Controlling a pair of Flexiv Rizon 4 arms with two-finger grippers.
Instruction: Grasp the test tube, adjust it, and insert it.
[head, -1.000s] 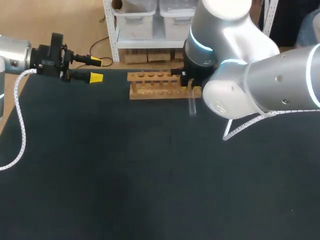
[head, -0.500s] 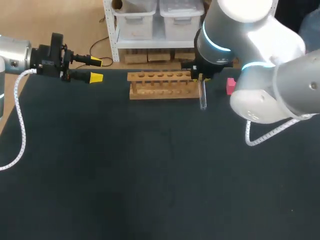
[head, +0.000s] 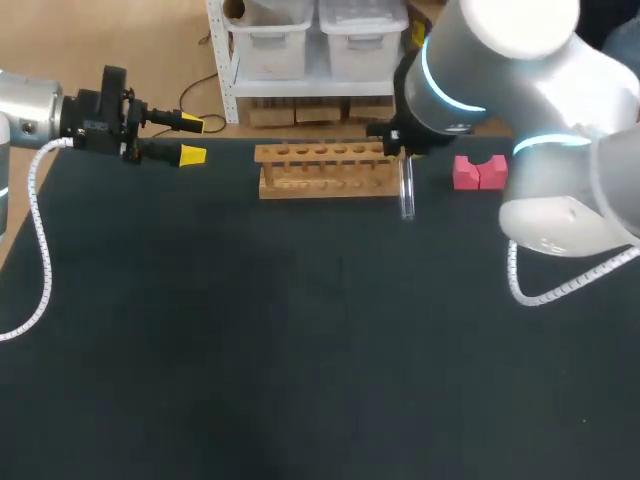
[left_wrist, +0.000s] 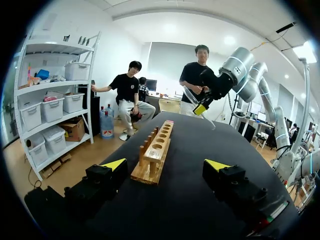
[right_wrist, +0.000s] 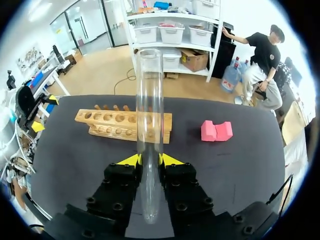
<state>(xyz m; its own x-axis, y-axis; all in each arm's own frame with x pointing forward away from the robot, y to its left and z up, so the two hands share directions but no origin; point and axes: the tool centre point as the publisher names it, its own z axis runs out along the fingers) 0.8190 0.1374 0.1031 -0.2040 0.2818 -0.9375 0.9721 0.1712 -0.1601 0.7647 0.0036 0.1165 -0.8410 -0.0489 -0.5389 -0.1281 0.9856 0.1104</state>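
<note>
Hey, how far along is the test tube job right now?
Grasp looks done: the right claw is shut on the tube. In hand: the tube is held off the table by the right end of the rack, not over a hole. Left: lining it up and inserting it; every rack hole looks empty. The left claw is open, off to the side.

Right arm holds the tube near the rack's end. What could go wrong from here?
The test tube hangs off the end of the wooden rack, not over a hole; lowering now might hit the wood or table. The right end effector pinches the smooth tube with narrow tips only, so it may slip or pivot during adjustment.
</note>
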